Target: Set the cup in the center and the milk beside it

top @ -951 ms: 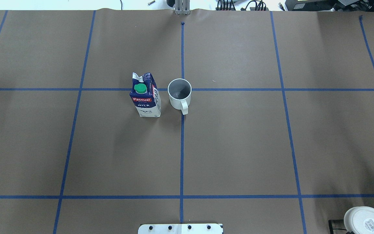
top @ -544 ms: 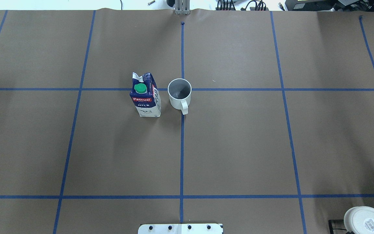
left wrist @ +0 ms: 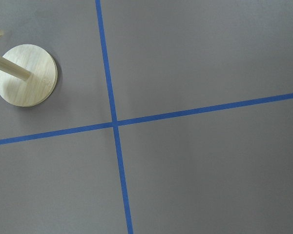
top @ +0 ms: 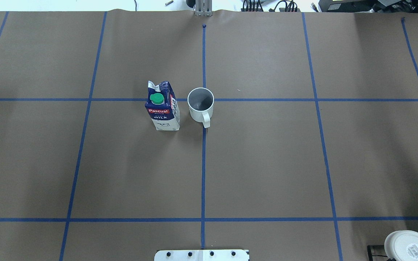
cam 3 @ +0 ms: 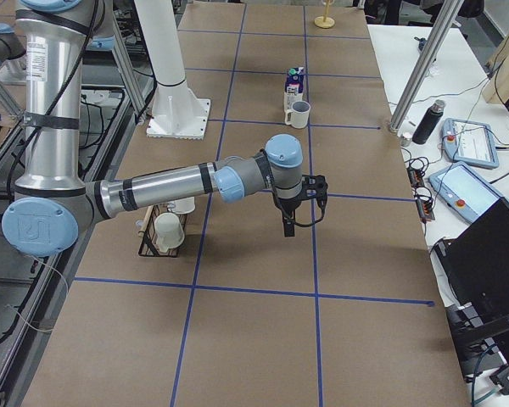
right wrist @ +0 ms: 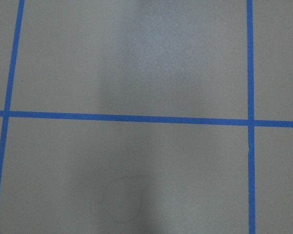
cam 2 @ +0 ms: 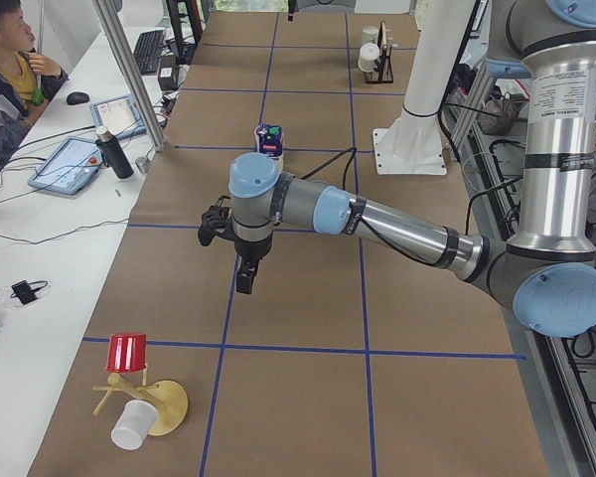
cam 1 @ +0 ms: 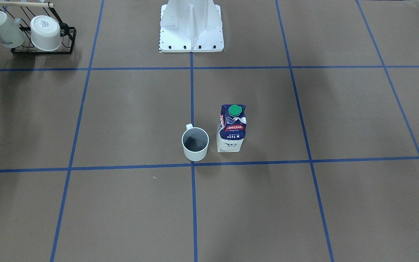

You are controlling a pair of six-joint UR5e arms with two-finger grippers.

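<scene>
Well apart from the cup (top: 200, 104), the left gripper (cam 2: 244, 281) and right gripper (cam 3: 288, 227) are hanging over the tabletop (top: 267, 163), carrying neither task item; how far their jaws are standing open I cannot tell. The cup is sitting upright at the tape crossing (cam 1: 193, 164), with the milk (top: 162, 110) standing just beside the cup, not touching. I am judging the cup rigid, smooth and breakable, best pinched across its rim wall, and the milk light with yielding sides, best held low.

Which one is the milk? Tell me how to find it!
On the brown table, look where the blue tape lines cross mid-table. Two things stand there; the milk is the taller blue-and-white carton with a green cap, not the white cup.
</scene>
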